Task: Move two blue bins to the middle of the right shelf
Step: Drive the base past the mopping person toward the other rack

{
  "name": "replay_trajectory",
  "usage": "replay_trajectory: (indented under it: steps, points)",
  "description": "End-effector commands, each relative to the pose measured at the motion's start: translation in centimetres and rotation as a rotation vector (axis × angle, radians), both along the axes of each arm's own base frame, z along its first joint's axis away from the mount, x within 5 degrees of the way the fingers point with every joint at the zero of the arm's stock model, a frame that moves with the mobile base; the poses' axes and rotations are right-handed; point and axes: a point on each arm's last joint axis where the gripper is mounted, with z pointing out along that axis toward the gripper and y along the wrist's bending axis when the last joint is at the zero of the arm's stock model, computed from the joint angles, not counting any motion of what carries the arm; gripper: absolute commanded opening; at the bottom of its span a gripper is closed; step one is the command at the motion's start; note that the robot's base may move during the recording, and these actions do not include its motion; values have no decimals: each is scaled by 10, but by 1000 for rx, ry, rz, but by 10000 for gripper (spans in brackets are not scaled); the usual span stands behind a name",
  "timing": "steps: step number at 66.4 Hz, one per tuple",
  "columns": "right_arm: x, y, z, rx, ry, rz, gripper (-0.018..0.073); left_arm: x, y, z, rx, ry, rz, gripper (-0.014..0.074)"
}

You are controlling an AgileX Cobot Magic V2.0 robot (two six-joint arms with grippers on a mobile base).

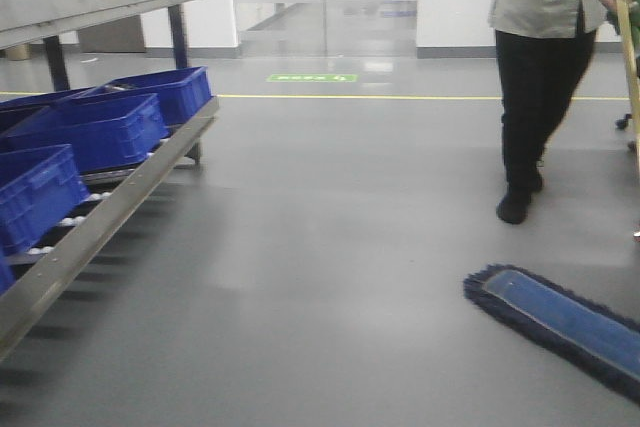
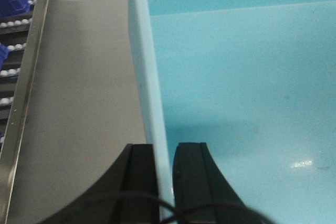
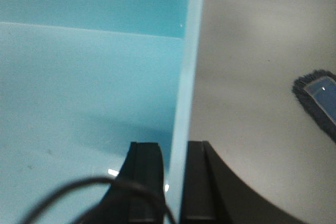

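Grey floor flanks the cropped blue bin, fingers clamping walls.

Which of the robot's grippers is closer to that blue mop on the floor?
Right. The right gripper grips the pale blue bin by its wall facing the mop; the left gripper grips the opposite wall, beside the roller shelf, farther away.

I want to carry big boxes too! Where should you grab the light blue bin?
By the thick rim on two opposite side walls, coming down from above. The light-blue bin is wide and smooth-walled with an open top, so the left end effector straddles its left wall, one finger inside, one outside, and the right end effector does likewise on the right wall.
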Motion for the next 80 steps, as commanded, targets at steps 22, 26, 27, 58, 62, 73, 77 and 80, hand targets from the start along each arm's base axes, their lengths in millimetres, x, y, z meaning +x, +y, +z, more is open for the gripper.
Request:
replay_trajectory:
  steps: [22,26,27,58,62,73,77,80]
  points:
    - [-1,-2,9,14,-63,-5,-153,-5,0,10,-25,-52,-23,-111]
    - [-1,-2,9,14,-63,-5,-153,-5,0,10,-25,-52,-23,-111]
    - [-1,-2,9,14,-63,-5,-153,-5,0,10,-25,-52,-23,-111]
    - [-1,-2,9,14,-63,-5,-153,-5,0,10,-25,-52,-23,-111]
    - [-1,-2,9,14,-63,-5,-153,-5,0,10,-25,-52,-23,-111]
    - [-1,-2,9,14,-63,-5,-153,-5,0,10,-25,-52,-23,-111]
    - [-1,-2,9,14,-63,-5,-153,-5,0,10,-25,-52,-23,-111]
    - [-1,-2,9,14,-63,-5,-153,-5,0,10,-25,-52,-23,-111]
